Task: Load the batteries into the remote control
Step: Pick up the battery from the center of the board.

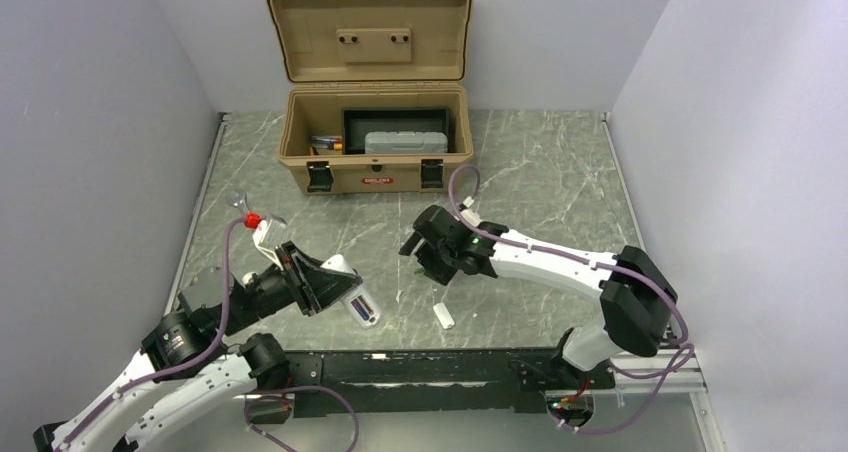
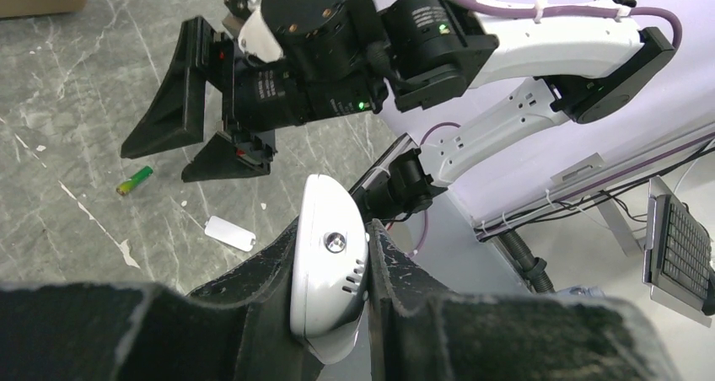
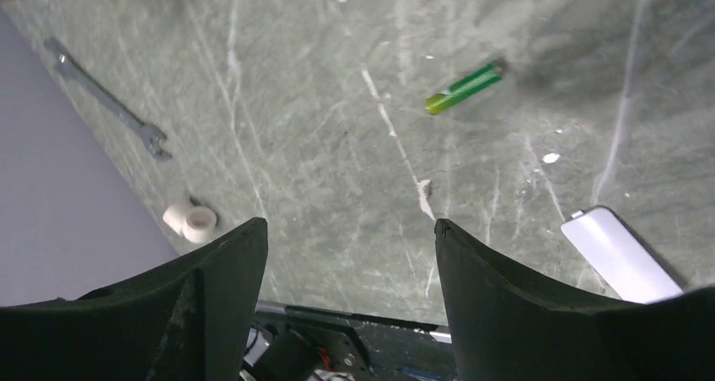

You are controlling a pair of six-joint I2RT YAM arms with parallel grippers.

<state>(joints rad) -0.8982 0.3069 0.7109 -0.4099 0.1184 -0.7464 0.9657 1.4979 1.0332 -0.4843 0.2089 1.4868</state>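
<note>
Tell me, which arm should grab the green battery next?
Right. The right gripper hangs open and empty near the green battery, while the left gripper is busy clamping the remote control.

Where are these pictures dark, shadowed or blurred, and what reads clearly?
Top external: even light, only soft shadows on the table. Left wrist: the left fingers are dark and soft at the bottom, the remote control between them is bright. Right wrist: the green battery reads clearly, a diffuse shadow lies to its right; the right fingers are nearly black.
</note>
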